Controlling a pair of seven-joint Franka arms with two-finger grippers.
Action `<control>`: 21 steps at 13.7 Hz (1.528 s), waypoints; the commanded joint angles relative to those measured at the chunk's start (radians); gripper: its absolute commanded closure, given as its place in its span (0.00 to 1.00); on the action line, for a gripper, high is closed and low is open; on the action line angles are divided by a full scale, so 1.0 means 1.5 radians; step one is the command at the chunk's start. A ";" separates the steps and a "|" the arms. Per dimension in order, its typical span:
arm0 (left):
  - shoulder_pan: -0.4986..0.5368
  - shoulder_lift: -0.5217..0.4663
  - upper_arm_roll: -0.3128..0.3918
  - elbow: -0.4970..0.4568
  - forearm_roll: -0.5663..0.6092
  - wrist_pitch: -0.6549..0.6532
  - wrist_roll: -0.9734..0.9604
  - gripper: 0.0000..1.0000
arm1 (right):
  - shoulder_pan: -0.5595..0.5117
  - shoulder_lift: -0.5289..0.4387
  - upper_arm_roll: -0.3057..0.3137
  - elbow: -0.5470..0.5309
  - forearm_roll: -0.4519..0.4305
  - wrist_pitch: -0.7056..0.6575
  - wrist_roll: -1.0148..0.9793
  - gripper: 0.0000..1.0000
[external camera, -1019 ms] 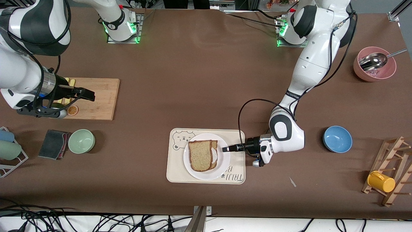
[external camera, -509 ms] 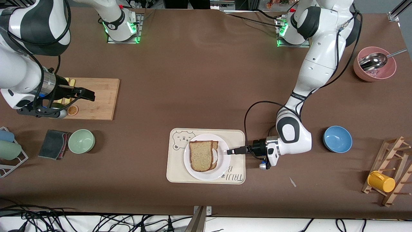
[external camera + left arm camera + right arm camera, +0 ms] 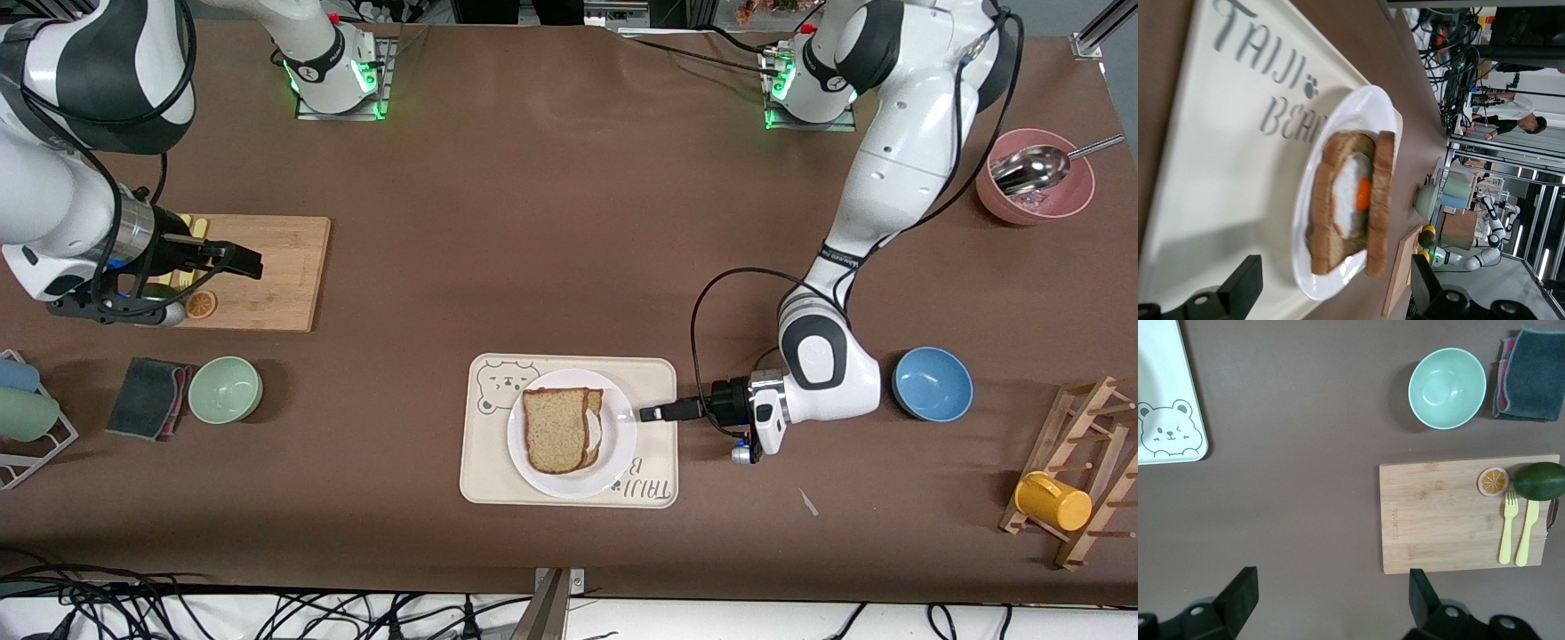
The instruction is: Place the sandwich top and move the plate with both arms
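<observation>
Bread laid, plate set on the tray

Bread top [image 3: 554, 429] lies on the darker slice with the egg [image 3: 1355, 193], a little offset so the egg shows at one edge, and the pair sits on the plate [image 3: 613, 467]. The plate rests on the bear tray [image 3: 484, 471] in the middle of the worktop. So the task looks done: the sandwich is closed and nothing grips it.

The left jaws [image 3: 651, 414] are released and empty, hanging just off the plate's rim toward the left arm's end, over the tray's edge. In the left wrist view the two fingers [image 3: 1238, 290] stand wide apart with the plate and sandwich straight ahead of them, apart from both.

The right jaws [image 3: 244, 264] are also spread and empty, hanging over the cutting board [image 3: 276, 276], well away from the plate; this arm waits. Below them lie the board with a fork, a knife, an orange slice and an avocado, with a green bowl [image 3: 1447, 387] and a cloth [image 3: 1531, 373] near.

What is left, as I judge it: only the left arm must draw back; the plate stays on the tray.
</observation>
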 commanded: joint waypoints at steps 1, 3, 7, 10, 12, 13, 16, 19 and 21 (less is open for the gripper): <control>0.019 -0.121 -0.001 -0.126 0.016 -0.002 -0.007 0.03 | 0.004 -0.009 -0.003 -0.003 -0.008 -0.007 -0.009 0.00; 0.039 -0.162 -0.001 -0.158 0.016 -0.037 -0.008 0.02 | 0.004 -0.009 -0.003 -0.003 -0.008 -0.007 -0.009 0.00; 0.067 -0.283 0.009 -0.258 0.112 -0.069 -0.056 0.01 | 0.004 -0.009 -0.003 -0.003 -0.008 -0.007 -0.008 0.00; 0.094 -0.345 0.016 -0.251 0.378 -0.073 -0.236 0.01 | 0.005 -0.009 -0.002 -0.002 -0.009 -0.006 -0.008 0.00; 0.096 -0.387 0.017 -0.250 0.542 -0.093 -0.313 0.00 | 0.007 -0.009 -0.002 -0.001 -0.009 -0.006 -0.009 0.00; 0.113 -0.407 0.018 -0.239 0.603 -0.138 -0.331 0.00 | 0.007 -0.009 -0.001 -0.001 -0.009 -0.006 -0.009 0.00; 0.154 -0.456 0.016 -0.201 0.692 -0.279 -0.293 0.00 | 0.002 -0.008 -0.005 -0.001 0.004 -0.038 -0.011 0.00; 0.165 -0.519 0.019 -0.202 0.745 -0.319 -0.291 0.00 | -0.018 -0.017 0.010 0.005 0.001 -0.021 -0.014 0.00; 0.183 -0.547 0.017 -0.202 0.760 -0.322 -0.289 0.00 | -0.090 -0.037 0.086 0.009 -0.030 -0.021 -0.017 0.00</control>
